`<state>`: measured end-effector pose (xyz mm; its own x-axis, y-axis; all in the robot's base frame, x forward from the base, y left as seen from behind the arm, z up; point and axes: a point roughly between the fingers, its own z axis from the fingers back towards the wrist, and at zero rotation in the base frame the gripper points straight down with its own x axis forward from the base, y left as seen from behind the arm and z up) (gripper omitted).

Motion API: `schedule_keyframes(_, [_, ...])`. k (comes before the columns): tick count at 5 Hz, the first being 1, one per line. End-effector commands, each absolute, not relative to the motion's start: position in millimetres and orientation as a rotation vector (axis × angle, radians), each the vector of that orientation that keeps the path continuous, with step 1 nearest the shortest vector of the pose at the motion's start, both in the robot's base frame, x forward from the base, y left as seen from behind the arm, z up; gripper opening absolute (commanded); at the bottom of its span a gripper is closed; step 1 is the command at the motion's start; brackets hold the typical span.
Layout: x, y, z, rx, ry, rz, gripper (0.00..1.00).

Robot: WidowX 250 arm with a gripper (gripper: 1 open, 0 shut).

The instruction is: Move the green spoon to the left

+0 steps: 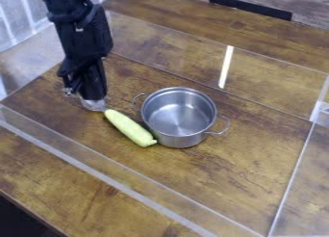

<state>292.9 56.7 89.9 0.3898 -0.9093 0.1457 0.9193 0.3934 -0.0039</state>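
The green spoon (130, 127) lies flat on the wooden table just left of the steel pot, with its yellow-green handle pointing to the lower right. Its small silver bowl (94, 105) shows at the upper-left end. My black gripper (85, 92) points straight down, right above that silver bowl, with its jaws shut. I see nothing clamped between the fingers, and the spoon rests on the table.
The round steel pot (179, 117) with two handles stands right of the spoon, almost touching the handle. Clear acrylic walls (226, 67) fence the work area, with a low front edge running from left to bottom centre.
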Motion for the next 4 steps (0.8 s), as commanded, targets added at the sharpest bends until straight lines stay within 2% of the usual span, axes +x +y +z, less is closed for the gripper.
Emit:
schedule_keyframes(1, [297.9,73.9,119.4,-0.030,-0.179,-1.113,0.00])
schedule_keyframes(2, [297.6,82.6,127.9,-0.036,-0.169,-1.079,0.00])
schedule_keyframes(3, [296.8,82.5,137.5,-0.036,-0.188,-1.024,1.00])
schedule_keyframes(4, [297.1,71.3,149.7,-0.035,-0.206,-0.955,1.00])
